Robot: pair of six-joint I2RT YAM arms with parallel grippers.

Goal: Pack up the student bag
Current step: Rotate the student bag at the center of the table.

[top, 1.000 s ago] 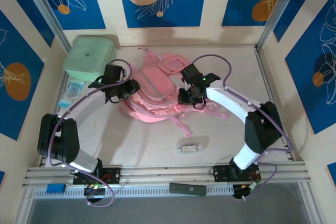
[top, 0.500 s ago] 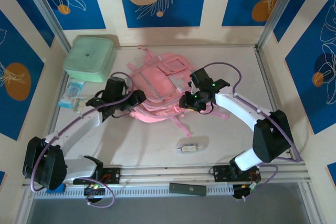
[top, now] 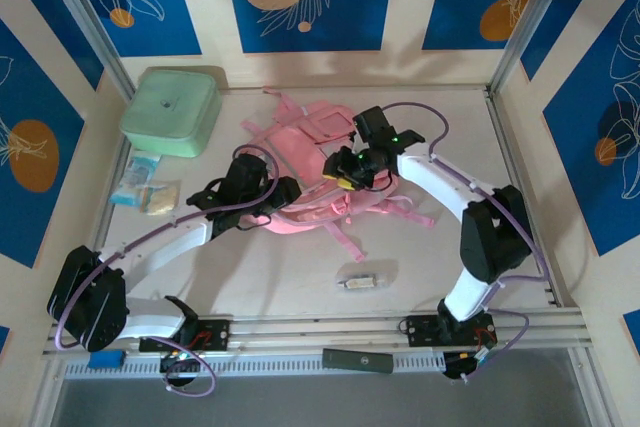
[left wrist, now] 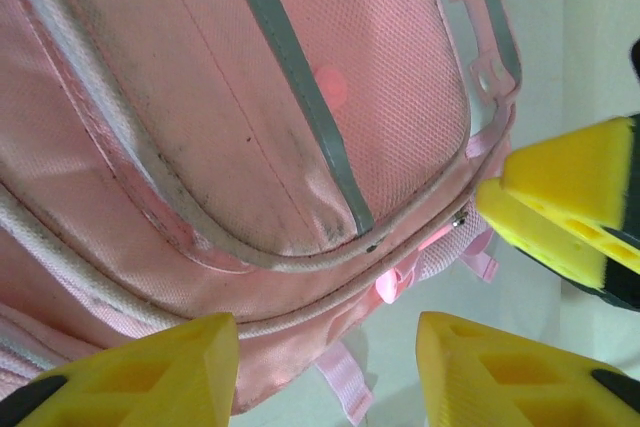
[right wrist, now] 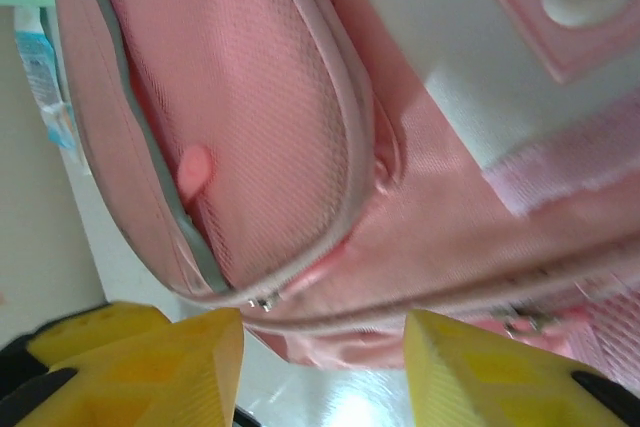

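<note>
From above, the student bag (top: 300, 157) is seen lying flat mid-table (top: 290, 272), nearer the far edge, whereas in the wrist views the left gripper (left wrist: 325, 372) and right gripper (right wrist: 322, 367) are shown spread, nothing pinched, at its hem.
</note>
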